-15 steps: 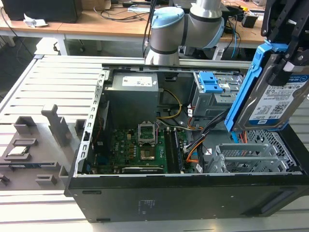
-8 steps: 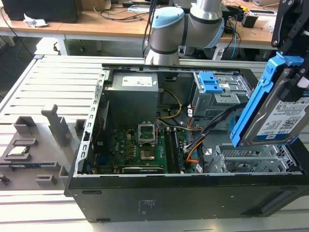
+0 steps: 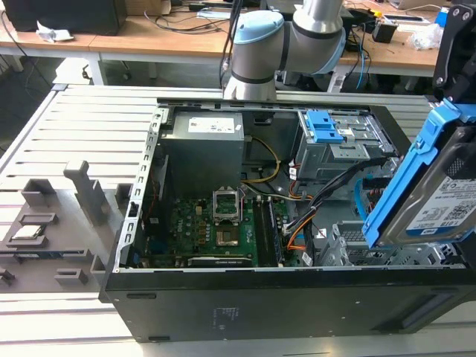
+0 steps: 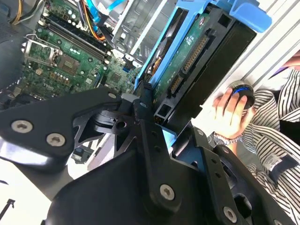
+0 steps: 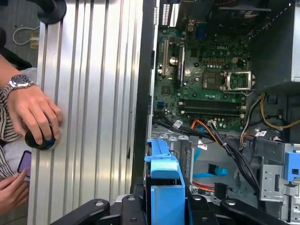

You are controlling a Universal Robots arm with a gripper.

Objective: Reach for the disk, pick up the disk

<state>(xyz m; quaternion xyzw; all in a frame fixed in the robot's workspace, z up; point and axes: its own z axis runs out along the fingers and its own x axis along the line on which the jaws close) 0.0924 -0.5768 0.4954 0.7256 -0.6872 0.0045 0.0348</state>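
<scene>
A: Exterior view. What occupies the exterior view's right edge?

B: The disk (image 3: 435,201), silver with a white-and-blue label and framed by a blue carrier, held tilted and raised above the open computer case (image 3: 245,297), clear of its rim. The arm (image 3: 297,37) rises behind the case.

A: Second wrist view. How does the gripper (image 4: 157,124) stand?

B: Its black fingers (image 4: 143,105) are closed against the disk (image 4: 187,56), one on each side of the blue frame, so the disk is gripped edge-on (its green circuit-board face is turned toward this camera). The first wrist view shows the same hold from the other side: the blue carrier of the disk (image 5: 164,178) stands up between the gripper's black links.

A: What lies beneath?

B: The motherboard (image 5: 206,79) on the case floor, with bundled cables (image 5: 220,140) running near the drive bay.

A: And beside the case?

B: A ribbed metal table (image 5: 93,93). A person's hand (image 5: 35,110) with a wristwatch rests on a small round black object (image 5: 41,139) on it.
</scene>
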